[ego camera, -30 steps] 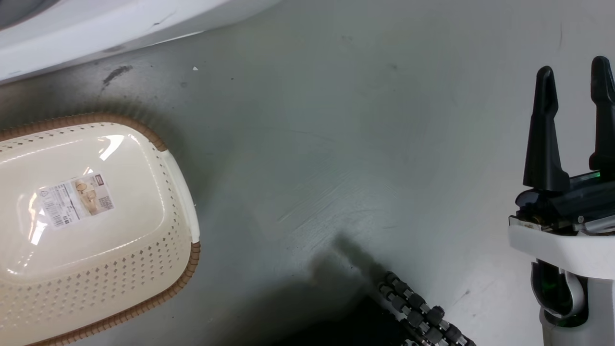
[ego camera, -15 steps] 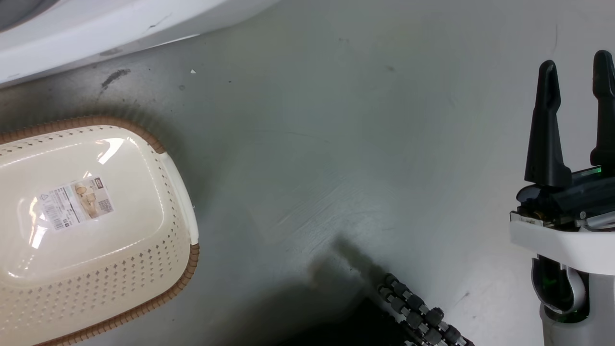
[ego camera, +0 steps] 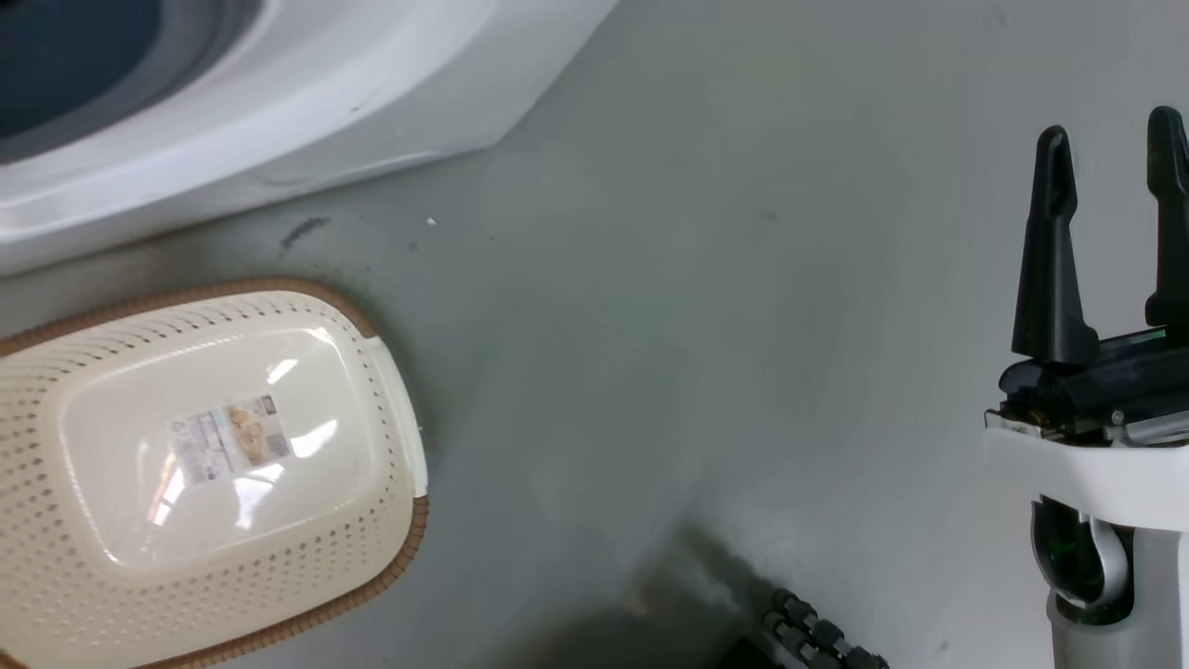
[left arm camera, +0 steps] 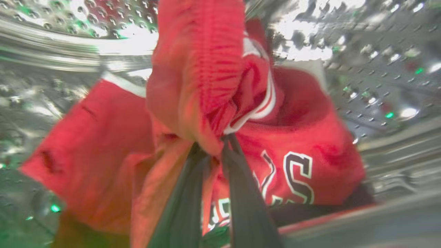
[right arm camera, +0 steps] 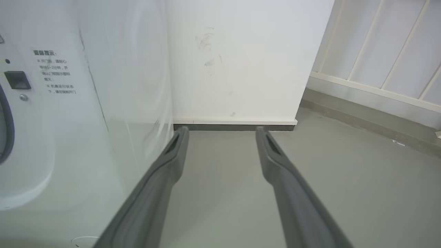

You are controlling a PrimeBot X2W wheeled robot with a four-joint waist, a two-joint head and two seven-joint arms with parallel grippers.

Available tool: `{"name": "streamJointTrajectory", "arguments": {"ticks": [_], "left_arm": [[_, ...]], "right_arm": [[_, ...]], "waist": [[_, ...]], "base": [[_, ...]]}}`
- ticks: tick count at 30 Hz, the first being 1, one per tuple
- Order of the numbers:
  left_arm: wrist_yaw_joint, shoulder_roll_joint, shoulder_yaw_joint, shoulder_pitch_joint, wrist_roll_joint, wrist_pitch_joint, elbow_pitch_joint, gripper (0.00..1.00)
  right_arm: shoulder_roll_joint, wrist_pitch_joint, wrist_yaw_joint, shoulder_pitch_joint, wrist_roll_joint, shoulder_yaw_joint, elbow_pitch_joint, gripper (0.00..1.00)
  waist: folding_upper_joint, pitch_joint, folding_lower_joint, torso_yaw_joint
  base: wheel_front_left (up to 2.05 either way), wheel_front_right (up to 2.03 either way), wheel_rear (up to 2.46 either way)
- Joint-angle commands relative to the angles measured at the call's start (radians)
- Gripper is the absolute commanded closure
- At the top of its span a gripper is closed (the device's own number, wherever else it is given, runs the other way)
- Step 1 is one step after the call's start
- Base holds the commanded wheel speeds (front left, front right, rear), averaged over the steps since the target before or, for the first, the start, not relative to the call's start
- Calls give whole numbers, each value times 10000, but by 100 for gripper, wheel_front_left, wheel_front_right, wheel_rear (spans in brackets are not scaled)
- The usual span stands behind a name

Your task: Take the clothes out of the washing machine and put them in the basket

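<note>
In the left wrist view, our left gripper (left arm camera: 215, 143) is pinched tight on a fold of the clothes (left arm camera: 293, 137). The fold rises straight up the view from the fingertips. The rest of the red bundle spreads crosswise behind the fingers, with lettering just right of them. Beyond it curves the perforated drum (left arm camera: 379, 51), so the clothes lie inside the washer.

In the head view, our right gripper (ego camera: 1110, 139) stands at the right edge, fingers parted and holding nothing. Its wrist view looks between those fingers (right arm camera: 222, 131), over bare floor (right arm camera: 327, 193), to a white wall (right arm camera: 241, 62), with the washer's (right arm camera: 86, 103) front on the left.

The head view also gives us the basket (ego camera: 279, 576) on the floor at lower left. Its long axis runs across the view, a label (ego camera: 232, 443) sits on its base, and it is well apart from the right gripper. The washer (ego camera: 325, 102) is just past it.
</note>
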State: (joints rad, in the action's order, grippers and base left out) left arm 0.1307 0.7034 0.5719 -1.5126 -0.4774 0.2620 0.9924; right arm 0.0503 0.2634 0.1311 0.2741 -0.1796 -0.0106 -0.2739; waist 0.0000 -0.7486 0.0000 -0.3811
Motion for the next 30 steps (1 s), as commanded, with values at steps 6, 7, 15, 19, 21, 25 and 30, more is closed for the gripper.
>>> {"name": "streamJointTrajectory", "arguments": {"ticks": [6,7,15,19,21,25,30], "left_arm": [[-20,-464,77,1041,-360,-1808,417,100],[-20,-557,66,1203,-390,-2094,492,100],[-215,-1282,83,2834,-632,-4122,1085,100],[-404,-1616,139,3605,-647,-4818,1114,100],[-491,-1789,151,3974,-674,-5014,1012,100],[-758,-2082,137,4777,-656,-5240,611,100],[-1224,-2221,-61,5930,-562,-5289,-442,100]], "right_arm": [[-2,21,-7,-371,389,-1,128,0],[-2,21,-7,-450,456,-7,157,0],[0,19,-7,-1050,936,-45,466,0],[0,21,-7,-1349,1160,-71,601,0],[0,19,-7,-1509,1265,-72,658,0],[0,19,-7,-1852,1444,-83,779,0],[1,21,-7,-2338,1659,-81,956,0]], "waist": [[0,1059,0,477],[0,1206,0,528],[0,2447,0,934],[0,3026,0,1147],[0,3317,0,1262],[0,3918,0,1471],[0,4713,0,1686]], "base": [[0,0,0],[0,0,0],[0,0,0],[0,0,0],[0,0,0],[0,0,0],[0,0,0]]}}
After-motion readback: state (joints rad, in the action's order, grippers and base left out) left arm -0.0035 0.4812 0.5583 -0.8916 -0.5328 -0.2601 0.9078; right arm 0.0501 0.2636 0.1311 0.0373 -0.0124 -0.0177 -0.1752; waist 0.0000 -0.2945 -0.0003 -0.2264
